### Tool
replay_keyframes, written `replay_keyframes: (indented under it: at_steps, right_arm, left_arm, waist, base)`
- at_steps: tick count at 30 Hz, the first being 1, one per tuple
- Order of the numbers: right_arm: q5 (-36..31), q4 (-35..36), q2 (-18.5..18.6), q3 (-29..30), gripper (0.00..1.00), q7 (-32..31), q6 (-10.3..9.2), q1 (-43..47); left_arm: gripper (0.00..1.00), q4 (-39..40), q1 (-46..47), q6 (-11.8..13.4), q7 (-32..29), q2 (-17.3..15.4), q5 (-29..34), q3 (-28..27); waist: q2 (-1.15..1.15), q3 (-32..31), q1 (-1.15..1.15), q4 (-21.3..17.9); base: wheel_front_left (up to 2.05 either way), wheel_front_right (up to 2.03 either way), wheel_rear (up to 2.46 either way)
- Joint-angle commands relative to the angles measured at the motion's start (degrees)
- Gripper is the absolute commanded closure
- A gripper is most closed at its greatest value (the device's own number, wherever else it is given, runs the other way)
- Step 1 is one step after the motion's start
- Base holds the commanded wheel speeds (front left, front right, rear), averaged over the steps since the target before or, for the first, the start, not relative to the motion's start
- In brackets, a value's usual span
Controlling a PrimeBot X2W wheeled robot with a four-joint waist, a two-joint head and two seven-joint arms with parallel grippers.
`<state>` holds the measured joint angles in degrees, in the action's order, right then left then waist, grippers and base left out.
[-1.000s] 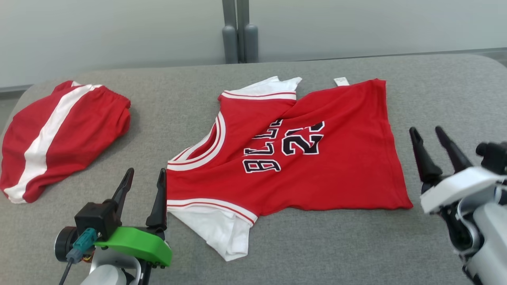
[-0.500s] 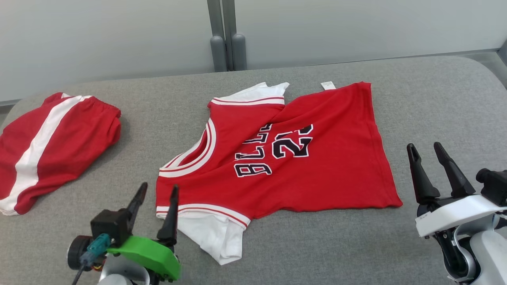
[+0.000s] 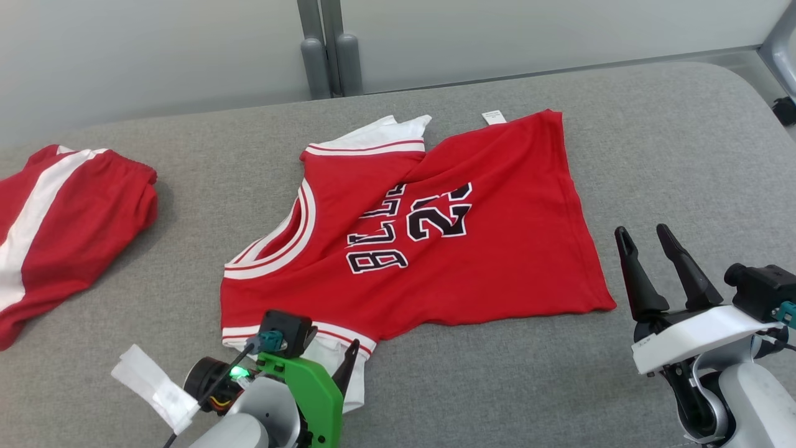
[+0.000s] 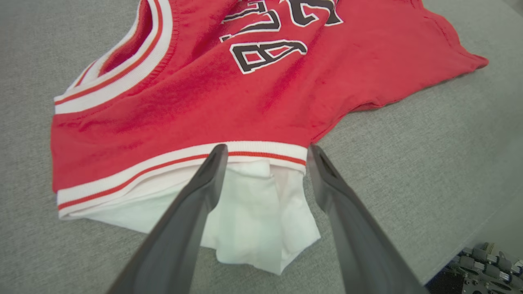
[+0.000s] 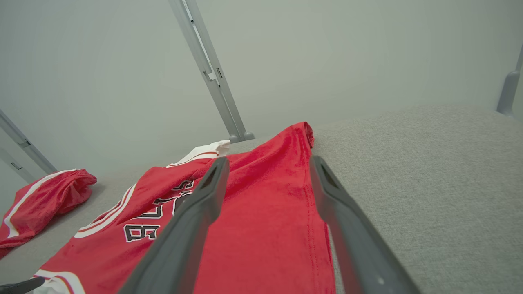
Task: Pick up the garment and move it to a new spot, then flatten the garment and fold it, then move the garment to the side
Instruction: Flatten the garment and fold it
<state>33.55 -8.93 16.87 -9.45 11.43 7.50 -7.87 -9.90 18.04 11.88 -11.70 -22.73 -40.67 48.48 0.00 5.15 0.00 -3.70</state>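
Left gripper (image 4: 266,148) straddled the white sleeve of the garment (image 3: 485,267), wide open, gripping nothing; right gripper (image 3: 642,231) stood open, empty, nearby.

A grey cloth-covered tabletop (image 3: 659,149) is stretching out under the jaws and well ahead of them, its far corners rounding off. Beyond its far edge, straight ahead of the jaws, a pale matte wall (image 3: 155,56) is rising, with a grey double post (image 3: 329,56) standing against it. Another grey post (image 3: 782,37) is showing far ahead, off to the right. Soft, even light is falling.
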Motion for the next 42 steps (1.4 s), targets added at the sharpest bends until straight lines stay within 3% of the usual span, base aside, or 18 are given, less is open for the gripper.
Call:
replay_keyframes:
  at_steps: [1,5,7,8,9,10,11,20,27,28,29,31,32,39,42]
  right_arm:
    - [-0.15,-0.03,-0.15,0.01,0.0,-0.07,-0.02,-0.6]
    - [-0.14,-0.65,-0.44,-0.32,0.0,0.12,-0.02,-0.69]
    - [-0.14,-0.8,-0.47,-0.1,0.0,0.33,-0.02,-0.58]
    - [-0.11,-0.88,-0.49,0.05,0.0,0.39,-0.02,-0.49]
    - [-0.15,-0.92,-0.58,0.2,0.0,0.45,-0.02,-0.3]
    - [-0.25,-0.97,-0.66,0.3,0.0,0.51,-0.02,-0.17]
    - [-0.27,-1.03,-0.68,0.4,0.0,0.62,-0.02,-0.15]
    - [-0.73,-1.05,-0.55,1.09,0.0,0.43,-0.02,0.76]
    - [-1.1,-0.53,-0.36,1.89,0.0,0.0,-0.02,1.86]
    - [-1.13,-0.51,-0.32,2.14,0.0,0.02,-0.02,2.02]
    - [-1.17,-0.43,-0.32,2.17,0.0,-0.1,-0.02,2.02]
    - [-1.16,-0.12,-0.31,2.19,0.0,-0.33,-0.02,2.06]
    - [-1.26,-0.03,-0.23,2.27,0.0,-0.53,-0.02,2.19]
    - [-1.99,0.87,0.08,3.12,0.0,-1.43,-0.02,3.02]
    - [-2.21,1.32,0.2,3.6,0.0,-1.7,-0.02,3.28]
  left_arm:
    - [0.0,-0.99,1.6,0.39,-0.87,-0.19,1.28,0.66]
    - [0.0,-3.49,3.34,1.36,-3.58,-0.87,4.27,2.8]
    - [0.26,-3.81,3.66,1.66,-4.3,-1.01,4.36,3.22]
    - [0.53,-3.85,3.64,1.68,-4.59,-1.23,4.64,3.5]
    - [0.61,-3.69,3.59,1.73,-4.83,-1.49,4.9,3.78]
    - [0.87,-3.44,3.51,1.76,-5.02,-1.59,4.99,3.92]
    - [1.0,-3.15,3.41,1.68,-5.12,-1.63,5.02,4.12]
    - [1.0,1.22,1.31,2.16,-3.83,-2.55,3.44,3.2]
    - [1.0,5.68,-3.44,5.51,-3.03,-5.29,1.74,1.06]
    - [0.93,6.09,-4.24,5.9,-2.91,-5.61,1.35,0.81]
    - [0.73,6.39,-4.89,6.23,-2.78,-5.91,1.02,0.65]
    - [0.56,6.66,-6.14,6.45,-2.75,-6.39,0.32,0.57]
    - [0.0,6.62,-6.8,6.36,-2.94,-6.52,-0.06,0.68]
    - [0.0,7.09,-9.19,4.93,-4.1,-7.97,-1.56,1.45]
    - [0.0,7.97,-9.46,5.89,-3.17,-9.38,-1.35,0.34]
  waist:
    - [0.0,0.78,0.0,-0.89]
    - [0.0,0.98,0.0,-1.51]
    - [0.0,0.98,0.0,-1.53]
    - [0.0,0.98,0.0,-1.46]
    - [0.0,0.94,0.0,-1.31]
    - [0.0,0.92,0.0,-1.14]
    - [0.0,0.88,0.0,-0.87]
    - [0.0,-0.23,0.0,3.51]
    - [0.0,-0.69,0.0,7.58]
    - [0.0,-0.76,0.0,8.18]
    - [0.0,-0.77,0.0,8.51]
    - [0.0,-0.79,0.0,9.17]
    - [0.0,-0.8,0.0,9.49]
    - [0.0,-0.89,0.0,10.22]
    - [0.0,-1.2,0.0,10.01]
  base:
    - [0.0,0.0,0.0]
    - [0.0,0.0,0.0]
    - [0.0,0.0,0.0]
    - [0.0,0.0,0.0]
    - [0.0,0.0,0.0]
    - [0.0,0.0,0.0]
    - [0.0,0.0,0.0]
    - [0.0,0.0,0.0]
    - [0.0,0.0,0.0]
    - [0.0,0.0,0.0]
    - [0.0,0.0,0.0]
    - [0.0,0.0,0.0]
    - [0.0,0.0,0.0]
    - [0.0,0.0,0.0]
    - [0.0,0.0,0.0]
